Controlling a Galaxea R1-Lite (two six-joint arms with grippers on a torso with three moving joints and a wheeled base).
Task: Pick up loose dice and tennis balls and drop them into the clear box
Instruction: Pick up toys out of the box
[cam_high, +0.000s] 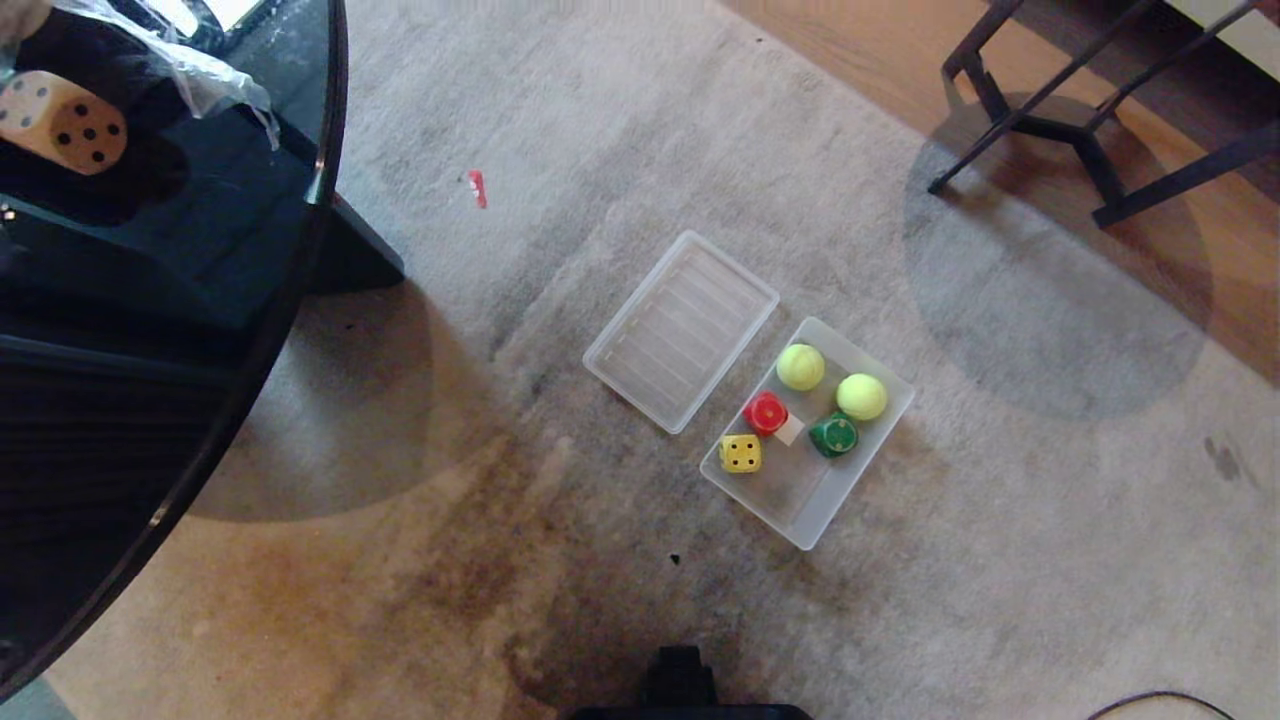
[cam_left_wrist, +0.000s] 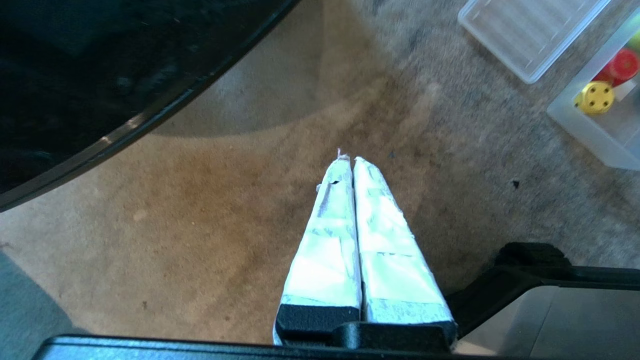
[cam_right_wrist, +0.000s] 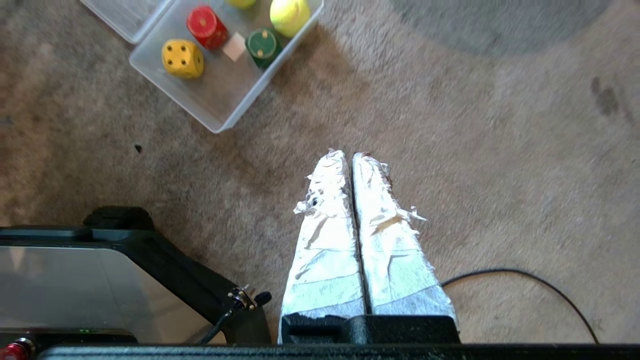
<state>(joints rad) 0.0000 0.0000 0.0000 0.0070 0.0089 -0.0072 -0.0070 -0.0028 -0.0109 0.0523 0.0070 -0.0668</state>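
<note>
Head view gives me the carpet from above, with the clear box sitting near the middle of it. Inside I count two tennis balls at the far end, side by side, then the red die and the green die behind them, with a small white square on the box floor between those two. The yellow die lies against the box's left wall, nearer to me, and the near end of the box holds nothing but bare plastic. Just beside the box on its left, almost touching at the corner, lies the flat ribbed lid.

One die is not in the box: the beige die with black pips rests up on the dark glass table at the far left, next to some crumpled clear plastic film.

Neither arm shows from the head. On my left wrist camera the left gripper hangs over bare carpet beside the table's rim, its taped fingers pressed together on nothing. My right wrist camera shows the right gripper likewise over bare carpet, well apart from the box, fingers pressed together and empty. A black cable trails across the carpet near it.
</note>
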